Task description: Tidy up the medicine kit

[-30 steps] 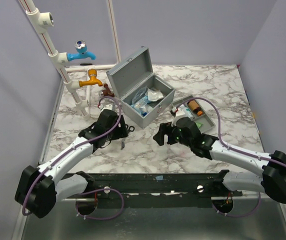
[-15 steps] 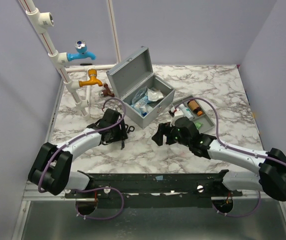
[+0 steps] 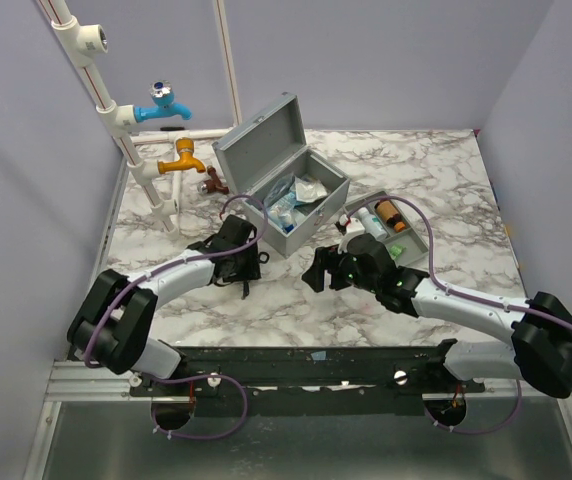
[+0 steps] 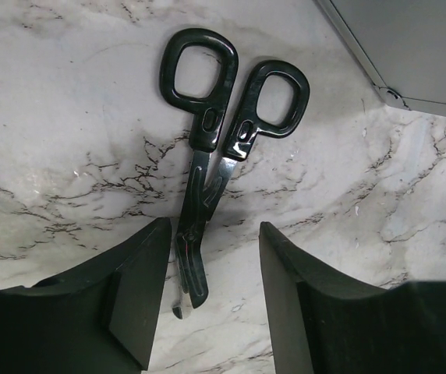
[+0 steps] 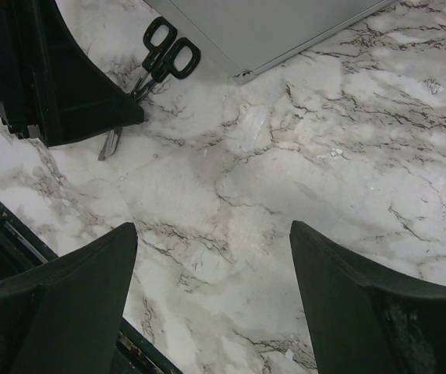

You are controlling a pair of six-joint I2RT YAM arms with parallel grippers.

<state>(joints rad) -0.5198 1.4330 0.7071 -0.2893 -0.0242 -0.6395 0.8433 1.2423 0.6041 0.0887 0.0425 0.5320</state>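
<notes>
The medicine kit [image 3: 284, 195] is a grey metal box standing open at the table's middle back, with its lid [image 3: 256, 135] raised and packets inside. Its grey tray [image 3: 413, 238] lies to the right, holding small bottles. Black-handled scissors [image 4: 207, 148] lie shut on the marble, in front of the box's near left corner [image 4: 410, 47]. My left gripper [image 4: 214, 226] is open just above them, the blade tips between its fingers and close to the left finger. My right gripper [image 5: 213, 226] is open and empty over bare marble, and that view also shows the scissors [image 5: 159, 54].
White pipes with a blue tap [image 3: 161, 105] and an orange tap [image 3: 181, 158] stand at the back left, with a small brown object [image 3: 213, 183] beside them. A black rail [image 3: 296, 365] runs along the near edge. Grey walls close in three sides.
My left gripper has moved down to hang over the scissors. My right gripper has stayed in place. The scissors, box and tray have not moved.
</notes>
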